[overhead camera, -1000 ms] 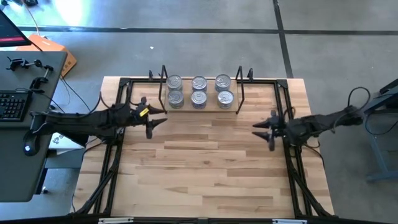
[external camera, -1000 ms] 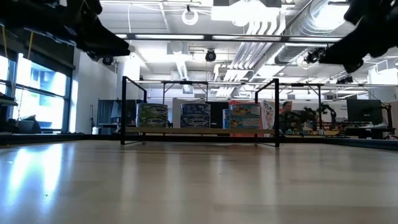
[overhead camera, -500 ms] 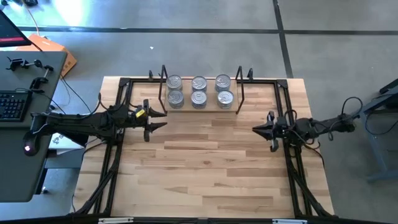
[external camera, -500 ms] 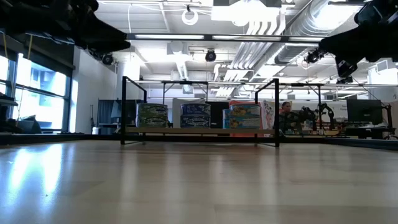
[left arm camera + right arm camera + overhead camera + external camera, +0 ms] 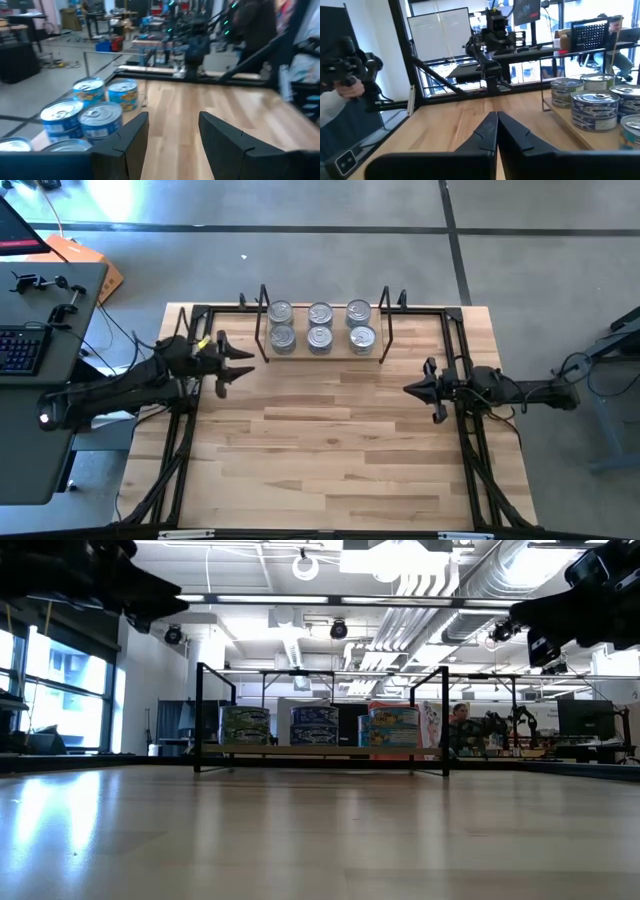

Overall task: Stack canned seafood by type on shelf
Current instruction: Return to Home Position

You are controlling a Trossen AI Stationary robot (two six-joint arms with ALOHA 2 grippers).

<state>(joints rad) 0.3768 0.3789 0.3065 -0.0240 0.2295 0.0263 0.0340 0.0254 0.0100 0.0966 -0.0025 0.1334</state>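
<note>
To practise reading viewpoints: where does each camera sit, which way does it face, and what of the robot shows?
High: overhead, straight down; both arms, table, shelf.
Low: tabletop level, facing the shelf; arms at top corners.
Left wrist: behind the open left hand, tins nearby.
Right wrist: behind the shut right hand, tins alongside.
All share the tins.
</note>
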